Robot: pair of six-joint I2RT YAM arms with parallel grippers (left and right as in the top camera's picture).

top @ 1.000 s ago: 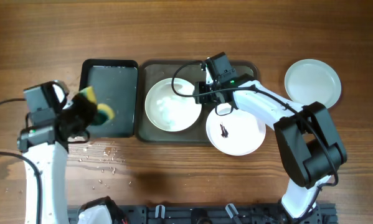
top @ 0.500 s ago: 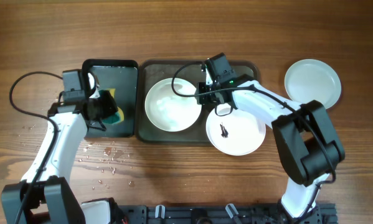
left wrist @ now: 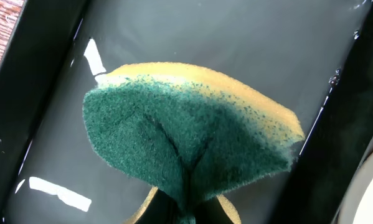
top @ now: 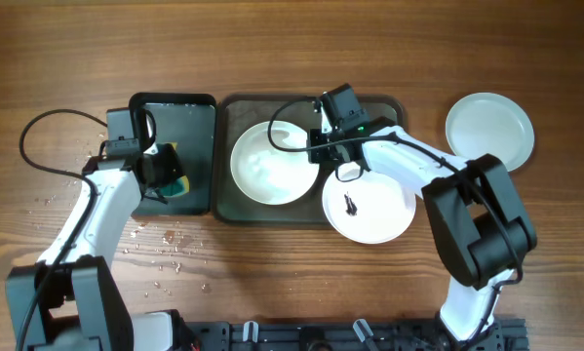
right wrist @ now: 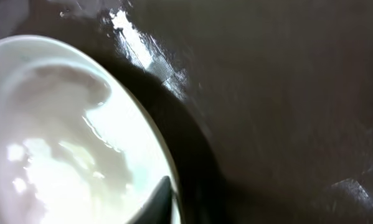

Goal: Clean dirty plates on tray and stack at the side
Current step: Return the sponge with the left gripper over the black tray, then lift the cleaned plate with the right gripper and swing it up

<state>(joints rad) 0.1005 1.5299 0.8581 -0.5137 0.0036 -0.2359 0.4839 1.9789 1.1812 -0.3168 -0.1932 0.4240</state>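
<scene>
**A:** Where are the plates?

**B:** One wet plate (top: 267,166) lies in the tray (top: 235,211). A smudged plate (top: 374,210) sits half over the tray's front rim, partly on the worktop (top: 272,49). A clean plate (top: 489,127) lies well apart at the right.

**A:** How will they handle?

**B:** I'd judge them stiff, glazed and breakable. The wet one looks shiny with water, so it is likely slick. The rim is the only place to take hold, since the middle offers nothing to pinch. A shallow bite there could slide off.

**A:** And the right gripper (top: 314,148)?

**B:** It is at the wet plate's right rim. The wrist view shows one finger (right wrist: 156,198) lying on the inner slope of the rim, and the other finger is hidden beneath. A dark shadow runs under that edge. I take it the jaws are nearly together, clamped on the rim.

**A:** The left gripper (top: 161,172)?

**B:** It hangs over the black tray (top: 199,122), pinched tight on the sponge (left wrist: 186,143). The sponge is soft. It has folded into a crease at the bite, green scouring face out and yellow foam behind. It touches nothing else that I can make out.

**A:** What is left to do?

**B:** The smudged plate is not yet wiped, and nothing is stacked on the clean one.
</scene>
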